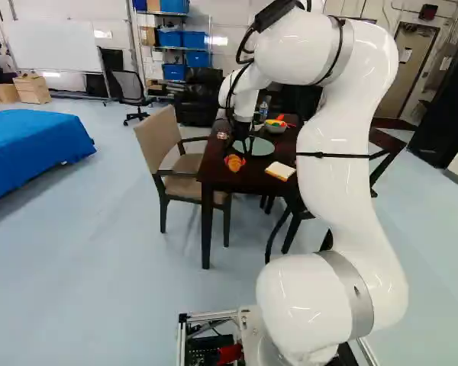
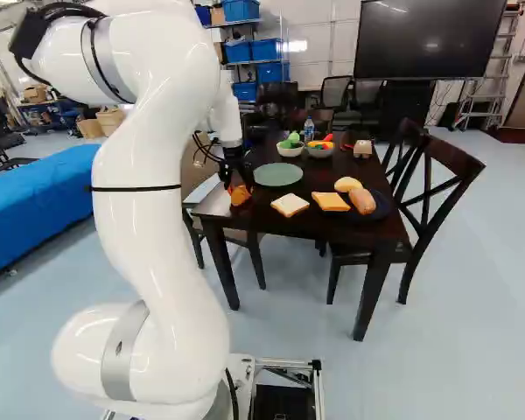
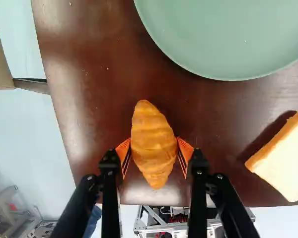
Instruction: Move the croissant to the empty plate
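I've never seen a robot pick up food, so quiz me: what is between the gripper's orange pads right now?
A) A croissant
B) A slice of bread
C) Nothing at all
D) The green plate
A, since the croissant sits between the gripper's orange pads, which touch it from both sides.

Pale blue floor (image 1: 107,267), light glare on white wall (image 2: 328,35). Shelf (image 1: 175,49) with blue bins (image 1: 197,59). Whiteboard (image 1: 52,46) at upper left, left base view. Large black screen (image 2: 429,39) in right. Beige armchair (image 1: 157,141), dark cross-back chair (image 2: 436,206) at dark wood table (image 2: 262,219).
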Available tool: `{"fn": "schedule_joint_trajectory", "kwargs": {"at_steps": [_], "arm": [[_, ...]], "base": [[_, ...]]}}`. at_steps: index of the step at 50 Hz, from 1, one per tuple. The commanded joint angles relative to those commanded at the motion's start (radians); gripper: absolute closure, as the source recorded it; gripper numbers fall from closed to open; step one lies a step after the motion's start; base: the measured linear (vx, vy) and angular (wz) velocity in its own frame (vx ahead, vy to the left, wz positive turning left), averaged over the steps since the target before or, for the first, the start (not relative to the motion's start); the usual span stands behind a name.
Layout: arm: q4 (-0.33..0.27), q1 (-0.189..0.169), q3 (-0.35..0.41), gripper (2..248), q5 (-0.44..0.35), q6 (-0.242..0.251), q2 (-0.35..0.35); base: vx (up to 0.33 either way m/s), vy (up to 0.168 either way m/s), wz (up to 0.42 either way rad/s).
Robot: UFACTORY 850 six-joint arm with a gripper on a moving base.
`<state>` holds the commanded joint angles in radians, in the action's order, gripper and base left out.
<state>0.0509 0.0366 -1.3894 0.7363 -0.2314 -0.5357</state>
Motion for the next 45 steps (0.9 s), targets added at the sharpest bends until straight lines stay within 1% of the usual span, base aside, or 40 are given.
{"fn": "schedule_joint_trajectory", "kwargs": {"at_steps": [8,9,31,45], "arm": [[0.0,0.0,0.0,111,0.0,0.0,0.0],[0.0,0.0,0.0,115,0.0,0.0,0.0],[0.0,0.0,-0.002,113,0.0,0.0,0.008],[0.0,-0.002,-0.05,113,0.002,0.0,0.006]], "base": [[0.0,0.0,0.0],[0.0,0.0,0.0],[0.0,0.0,0.0],[0.0,0.0,0.0]]}}
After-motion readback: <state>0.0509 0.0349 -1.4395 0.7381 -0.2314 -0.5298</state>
